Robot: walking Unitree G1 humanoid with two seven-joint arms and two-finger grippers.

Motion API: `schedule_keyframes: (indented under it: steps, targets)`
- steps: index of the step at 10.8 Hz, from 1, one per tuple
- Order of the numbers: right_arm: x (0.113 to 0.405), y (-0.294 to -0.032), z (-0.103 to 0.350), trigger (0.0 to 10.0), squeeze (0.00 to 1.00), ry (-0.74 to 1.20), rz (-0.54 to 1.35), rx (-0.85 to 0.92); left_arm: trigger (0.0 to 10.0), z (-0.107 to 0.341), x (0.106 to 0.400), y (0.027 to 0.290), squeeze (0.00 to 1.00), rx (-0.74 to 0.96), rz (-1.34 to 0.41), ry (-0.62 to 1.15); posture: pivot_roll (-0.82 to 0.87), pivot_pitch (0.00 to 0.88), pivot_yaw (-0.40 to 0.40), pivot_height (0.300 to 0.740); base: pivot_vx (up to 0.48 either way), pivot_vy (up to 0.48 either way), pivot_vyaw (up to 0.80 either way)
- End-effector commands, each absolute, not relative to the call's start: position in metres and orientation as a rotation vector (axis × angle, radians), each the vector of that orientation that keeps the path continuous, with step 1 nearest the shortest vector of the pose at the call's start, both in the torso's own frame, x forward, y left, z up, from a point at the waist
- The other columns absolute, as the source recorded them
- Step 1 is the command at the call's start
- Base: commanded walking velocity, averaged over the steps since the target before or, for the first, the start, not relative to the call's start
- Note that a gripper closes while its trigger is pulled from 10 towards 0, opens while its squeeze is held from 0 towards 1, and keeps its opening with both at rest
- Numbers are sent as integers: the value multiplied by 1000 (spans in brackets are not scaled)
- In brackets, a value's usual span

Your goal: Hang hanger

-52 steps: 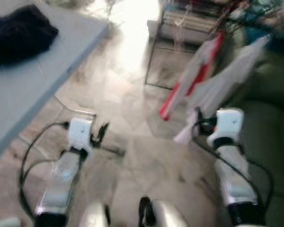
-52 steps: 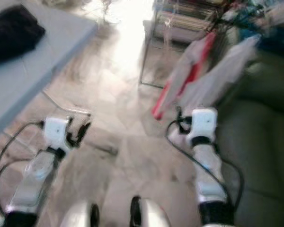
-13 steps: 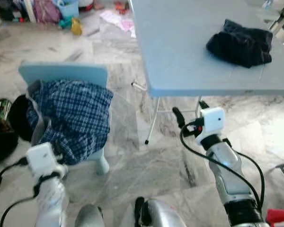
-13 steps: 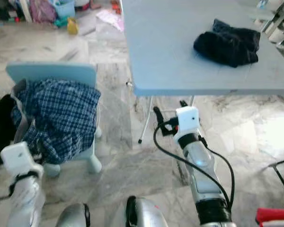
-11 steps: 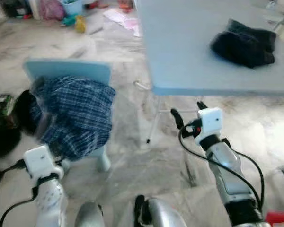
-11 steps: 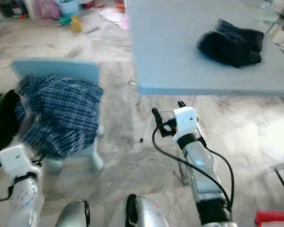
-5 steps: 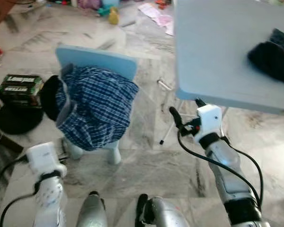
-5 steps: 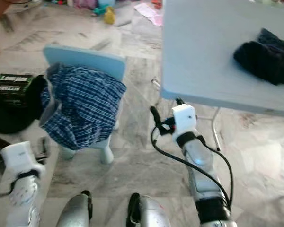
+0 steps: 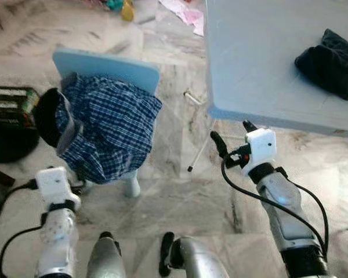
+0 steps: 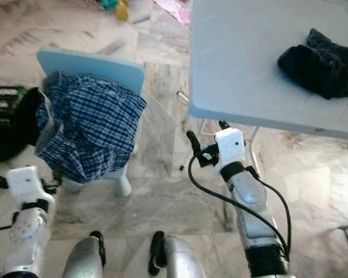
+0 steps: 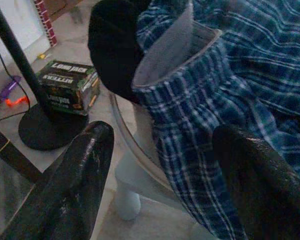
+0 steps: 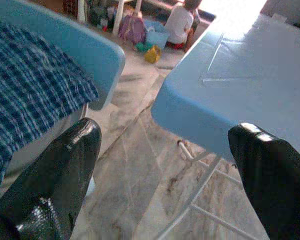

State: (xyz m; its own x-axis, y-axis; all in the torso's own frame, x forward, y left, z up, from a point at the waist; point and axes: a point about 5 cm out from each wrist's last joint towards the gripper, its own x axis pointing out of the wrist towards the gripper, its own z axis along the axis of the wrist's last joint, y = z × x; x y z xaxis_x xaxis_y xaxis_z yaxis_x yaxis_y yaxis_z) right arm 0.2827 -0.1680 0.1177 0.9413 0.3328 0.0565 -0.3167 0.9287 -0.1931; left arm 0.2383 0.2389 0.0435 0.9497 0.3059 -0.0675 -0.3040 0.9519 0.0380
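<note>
Okay, on the far left we see a dark box [image 9: 10, 104] on the floor, beside a black round stand base [image 11: 42, 131]. Our left gripper [image 11: 160, 165] sits low, fingers spread wide and holding nothing, aimed at the plaid shirt [image 9: 107, 127]. The shirt is draped over a light blue chair [image 9: 107, 68], with a black garment [image 9: 46, 116] at its left side. A clear hanger [image 11: 127, 131] appears to run under the shirt collar in the left wrist view; we can't tell for certain. Next comes the marble floor [image 9: 180, 197]. Our right gripper [image 9: 229, 134] is raised just under the near edge of the light blue table [image 9: 249, 63], fingers spread apart, empty. A dark bundle of clothes [image 9: 330, 63] lies on the table's far right. Toys [image 12: 150, 42] sit on the floor beyond the chair.
</note>
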Motion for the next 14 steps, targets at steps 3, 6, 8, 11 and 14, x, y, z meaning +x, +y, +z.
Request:
schedule_keyframes:
  steps: [3, 6, 8, 11, 14]
  targets:
    - [277, -181, 126, 10000, 0, -85, 322, -220, 10000, 34, 238, 239, 0, 4, 321, 90, -63, 260, -245, 740, 0, 0, 0]
    - [277, -184, 131, 10000, 0, -82, 319, -232, 10000, 37, 249, 243, 0, -12, 317, 56, -90, 261, -265, 740, 0, 0, 0]
    - [275, -184, 132, 10000, 0, -77, 325, -237, 10000, 42, 254, 241, 0, -10, 322, 18, -94, 256, -269, 740, 0, 0, 0]
    - [276, -185, 134, 10000, 0, -75, 327, -242, 10000, 50, 254, 247, 0, -16, 358, -56, -95, 256, -275, 740, 0, 0, 0]
    - [276, -185, 134, 10000, 0, -73, 329, -243, 10000, 49, 260, 254, 0, -70, 391, -68, -101, 258, -284, 740, 0, 0, 0]
